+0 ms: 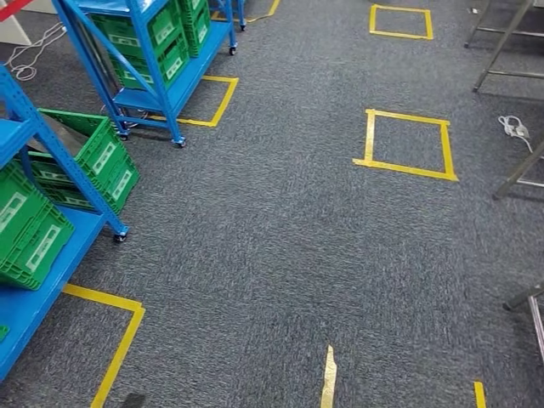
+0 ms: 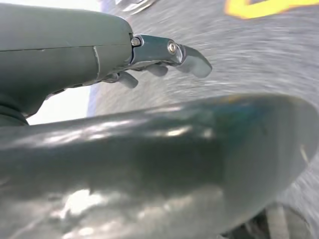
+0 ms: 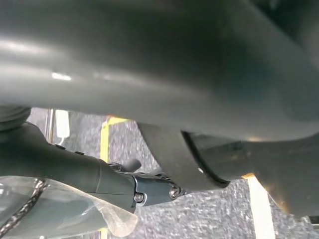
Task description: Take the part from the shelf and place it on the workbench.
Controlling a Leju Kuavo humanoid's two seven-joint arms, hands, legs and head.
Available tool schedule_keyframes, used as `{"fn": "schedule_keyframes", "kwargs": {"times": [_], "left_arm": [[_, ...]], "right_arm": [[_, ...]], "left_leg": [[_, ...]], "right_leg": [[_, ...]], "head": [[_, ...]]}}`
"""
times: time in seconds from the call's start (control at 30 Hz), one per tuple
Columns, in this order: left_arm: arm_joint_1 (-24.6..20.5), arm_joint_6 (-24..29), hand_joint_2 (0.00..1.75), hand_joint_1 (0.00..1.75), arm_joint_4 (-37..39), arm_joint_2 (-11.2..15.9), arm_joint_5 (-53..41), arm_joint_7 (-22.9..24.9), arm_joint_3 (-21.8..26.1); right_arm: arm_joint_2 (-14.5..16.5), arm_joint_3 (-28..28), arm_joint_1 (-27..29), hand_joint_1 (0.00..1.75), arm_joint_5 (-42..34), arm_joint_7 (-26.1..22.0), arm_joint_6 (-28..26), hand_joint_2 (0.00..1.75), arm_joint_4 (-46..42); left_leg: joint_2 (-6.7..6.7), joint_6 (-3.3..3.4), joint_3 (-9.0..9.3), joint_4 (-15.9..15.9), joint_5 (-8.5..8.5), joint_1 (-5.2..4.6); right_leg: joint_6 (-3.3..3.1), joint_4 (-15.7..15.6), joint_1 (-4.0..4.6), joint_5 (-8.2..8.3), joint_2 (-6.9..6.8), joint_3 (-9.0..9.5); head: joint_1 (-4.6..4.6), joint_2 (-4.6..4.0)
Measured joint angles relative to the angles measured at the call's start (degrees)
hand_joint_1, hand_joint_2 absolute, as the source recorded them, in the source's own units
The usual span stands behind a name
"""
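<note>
The left hand point(image 2: 158, 55) has its fingers point(image 2: 192, 60) stretched out straight and a little apart, grasping nothing, with grey carpet blurred beneath them. On the right hand point(image 3: 112, 179), one finger point(image 3: 156, 190) reaches forward, and some clear plastic point(image 3: 75, 209) with something dark and braided is by the wrist, not in its grasp. No fingers wrap the plastic, and this hand is empty. The right wrist view also catches yellow tape point(image 3: 103, 142) on the carpet behind the hand. The head view looks down on the wider room: a carpet floor point(image 1: 275, 255), a blue shelf point(image 1: 38, 280) on wheels at the near left with green crates point(image 1: 25, 229) on it, and a second blue shelf point(image 1: 161, 85) further back, also loaded with green crates. Yellow tape squares point(image 1: 369, 136) mark the carpet in the middle and beside the shelves. At the right edge stand slanting metal legs point(image 1: 513, 174), with a white cable point(image 1: 513, 127) lying on the floor near them.
</note>
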Motion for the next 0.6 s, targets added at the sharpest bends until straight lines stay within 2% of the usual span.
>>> {"fn": "schedule_keyframes", "kwargs": {"times": [0.03,0.1,0.13,0.17,0.2,0.23,0.27,0.3,0.33,0.37,0.4,0.47,0.5,0.53,0.6], "left_arm": [[0.1,0.2,0.00,0.00,0.0,0.5,0.6,0.5,2.2],[0.0,0.3,0.00,0.00,0.0,1.2,1.3,1.3,5.5],[-0.1,0.3,0.00,0.00,0.0,1.5,1.2,1.5,6.6],[-0.2,0.3,0.00,0.00,0.0,1.7,1.0,1.5,7.6],[-0.2,0.3,0.00,0.00,0.0,1.8,0.7,1.4,8.3],[-0.2,0.4,0.00,0.00,0.0,1.9,0.2,1.0,8.8],[-0.2,0.4,0.00,0.00,0.0,1.9,-0.3,0.3,9.2],[-0.2,0.5,0.00,0.00,0.0,2.0,-0.8,-0.6,9.4],[-0.3,0.6,0.00,0.00,0.0,2.0,-1.2,-1.6,9.5],[-0.5,0.7,0.00,0.00,0.0,2.1,-1.5,-2.4,9.7],[-0.6,0.8,0.00,0.00,0.0,2.2,-1.7,-3.0,9.9],[-0.6,0.4,0.00,0.00,0.0,2.5,-2.1,-3.3,10.2],[-0.5,0.0,0.00,0.00,0.0,2.6,-2.5,-3.1,10.3],[-0.5,-0.4,0.00,0.00,0.0,2.7,-2.9,-2.9,10.4],[-0.7,-0.7,0.00,0.00,0.0,2.8,-3.5,-2.5,10.4]], "right_arm": [[0.0,0.5,0.0,0.00,0.0,-0.4,0.1,0.00,0.0],[-0.1,1.1,0.0,0.00,-0.1,-1.0,0.3,0.00,0.0],[-0.1,1.2,0.0,0.00,-0.1,-1.1,0.4,0.00,0.0],[-0.1,1.3,-0.1,0.00,-0.2,-1.2,0.7,0.00,0.0],[-0.1,1.4,-0.2,0.00,-0.2,-1.2,1.0,0.00,0.0],[-0.1,1.6,-0.2,0.00,-0.2,-1.1,1.4,0.00,0.0],[-0.1,1.8,-0.3,0.00,-0.1,-1.0,1.7,0.00,0.0],[-0.1,2.1,-0.3,0.00,0.1,-0.8,1.9,0.00,0.0],[0.0,2.5,-0.2,0.00,0.2,-0.5,2.0,0.00,0.0],[0.0,3.0,-0.2,0.00,0.3,-0.2,2.1,0.00,0.1],[0.1,3.4,-0.2,0.00,0.3,0.0,2.0,0.00,0.1],[0.2,3.9,-0.2,0.00,0.0,0.2,2.0,0.00,0.1],[0.2,4.0,-0.2,0.00,-0.3,0.3,1.9,0.00,0.1],[0.2,4.1,-0.2,0.00,-0.6,0.3,1.7,0.00,0.1],[0.3,4.1,0.1,0.00,-1.0,0.4,1.5,0.00,0.1]], "left_leg": [[-0.56,0.31,0.09,-0.2,0.12,0.19],[-1.69,0.79,0.14,-0.3,0.25,0.41],[-2.38,0.93,0.09,-0.3,0.26,0.39],[-3.13,0.98,0.10,-0.3,0.26,0.36],[-3.93,0.98,0.14,-0.3,0.25,0.33],[-4.81,0.97,0.22,-0.3,0.24,0.34],[-5.68,0.92,0.31,-0.2,0.21,0.37],[-6.52,0.80,0.34,-0.1,0.16,0.44],[-7.36,0.57,0.27,0.1,0.08,0.44],[-8.06,0.26,0.08,0.3,0.06,0.49],[-8.70,-0.12,-0.19,0.4,0.10,0.56],[-9.66,-0.87,-0.62,0.4,0.30,0.78],[-9.06,-1.18,-0.80,0.7,0.12,0.80],[-7.74,-1.43,-1.23,1.6,-0.56,0.74],[-4.28,-1.80,-3.60,7.0,-3.64,0.64]], "right_leg": [[0.26,1.4,-0.08,-1.04,1.37,-0.61],[0.55,7.8,-0.25,-4.45,4.67,-3.68],[0.58,12.1,-0.30,-6.14,5.47,-5.81],[0.60,15.4,-0.33,-7.05,5.79,-7.58],[0.57,16.9,-0.35,-6.84,5.93,-8.54],[0.52,16.0,-0.39,-5.42,6.10,-8.39],[0.43,12.9,-0.46,-3.13,6.54,-7.22],[0.31,8.9,-0.57,-0.84,7.57,-5.53],[0.20,5.0,-0.72,0.71,8.84,-3.85],[0.06,2.4,-0.78,1.41,9.89,-2.59],[-0.13,1.1,-0.76,1.42,10.53,-1.88],[-0.67,0.6,-0.62,1.24,9.91,-1.43],[-0.99,0.4,-0.62,1.38,9.30,-1.30],[-1.34,0.2,-0.63,1.47,8.60,-1.17],[-1.94,0.0,-0.47,1.42,6.92,-0.92]], "head": [[0.18,0.00],[0.54,0.00],[0.61,0.00],[0.63,0.00],[0.65,0.00],[0.66,0.00],[0.66,0.00],[0.67,0.00],[0.66,0.00],[0.66,0.00],[0.66,0.00],[0.64,0.00],[0.60,0.00],[0.48,0.00],[0.28,0.00]]}}
